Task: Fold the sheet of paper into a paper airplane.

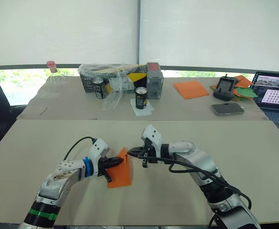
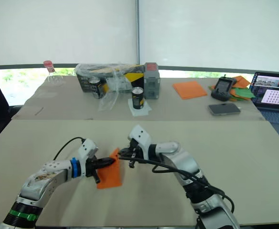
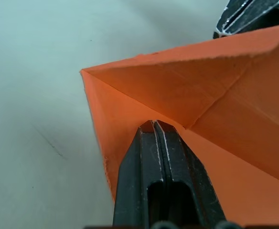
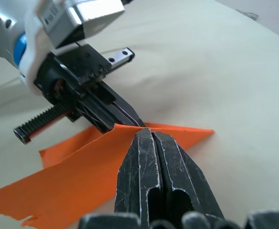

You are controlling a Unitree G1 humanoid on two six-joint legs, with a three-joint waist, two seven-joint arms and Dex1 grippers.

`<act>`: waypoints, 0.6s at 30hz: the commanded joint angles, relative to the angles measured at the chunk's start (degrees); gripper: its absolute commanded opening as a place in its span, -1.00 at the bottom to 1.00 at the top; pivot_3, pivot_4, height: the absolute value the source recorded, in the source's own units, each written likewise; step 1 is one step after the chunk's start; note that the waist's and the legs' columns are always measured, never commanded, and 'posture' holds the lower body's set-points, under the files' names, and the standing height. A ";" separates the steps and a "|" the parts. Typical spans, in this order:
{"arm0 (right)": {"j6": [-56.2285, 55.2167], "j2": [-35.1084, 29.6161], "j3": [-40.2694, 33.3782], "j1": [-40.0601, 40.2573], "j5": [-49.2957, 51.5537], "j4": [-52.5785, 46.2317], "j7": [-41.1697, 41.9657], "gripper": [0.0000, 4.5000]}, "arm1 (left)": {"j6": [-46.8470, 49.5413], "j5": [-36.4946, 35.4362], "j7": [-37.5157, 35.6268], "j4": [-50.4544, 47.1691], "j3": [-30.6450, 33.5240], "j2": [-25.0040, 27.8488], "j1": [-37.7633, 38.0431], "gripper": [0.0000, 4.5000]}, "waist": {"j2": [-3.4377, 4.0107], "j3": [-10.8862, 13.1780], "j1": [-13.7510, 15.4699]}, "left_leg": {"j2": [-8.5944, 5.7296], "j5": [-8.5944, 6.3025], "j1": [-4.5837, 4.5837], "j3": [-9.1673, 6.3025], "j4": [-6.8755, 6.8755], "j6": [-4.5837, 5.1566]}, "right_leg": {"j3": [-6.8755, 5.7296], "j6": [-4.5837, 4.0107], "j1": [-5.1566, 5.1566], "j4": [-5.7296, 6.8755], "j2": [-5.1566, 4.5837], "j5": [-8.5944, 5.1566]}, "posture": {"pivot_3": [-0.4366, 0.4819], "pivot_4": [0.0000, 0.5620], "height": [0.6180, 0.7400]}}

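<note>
Paper is what both arms meet over: the sheet of paper [image 1: 120, 172], partly folded, sits low and just left of centre in the left eye frame on the near table [image 1: 254, 162], its long axis running up and down the frame. The left gripper [image 1: 122, 161] comes in from the left with its fingers pressed together on the sheet's left part. The right gripper [image 1: 130, 151] comes in from the right, jaws likewise closed, resting against the raised upper corner. In the left wrist view a diagonal crease crosses the orange layers. Both tips lie close together at the sheet's top end, the right slightly higher, so the next fold likely turns on that lifted corner being carried across the long axis.
</note>
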 commanded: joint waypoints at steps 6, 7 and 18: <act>-6.36 2.81 4.06 1.50 -1.55 8.83 2.88 -1.00 | 0.92 0.02 0.62 -2.35 1.46 2.62 1.86 -0.99 | 0.01 0.01 -0.08 | -0.01 0.00 0.01 0.03 -0.01 0.00 | 0.02 0.00 0.01 -0.01 -0.01 0.00 | -0.05 -0.47 1.00; -6.44 3.40 3.74 1.35 -1.13 9.49 2.96 -1.00 | 0.98 -0.06 0.71 -2.46 1.62 2.81 2.08 -0.99 | 0.01 0.01 -0.07 | -0.02 0.00 0.02 0.03 0.00 -0.01 | 0.02 0.00 0.01 -0.02 -0.03 0.00 | -0.05 -0.47 1.00; -8.60 5.13 8.18 -0.46 -5.63 17.17 4.87 -1.00 | 2.23 -2.03 3.98 -3.91 8.24 3.63 1.96 -0.99 | 0.02 0.01 -0.28 | 0.03 0.00 0.13 0.00 -0.05 -0.01 | 0.01 0.00 0.01 -0.02 0.03 0.00 | -0.05 -0.47 1.00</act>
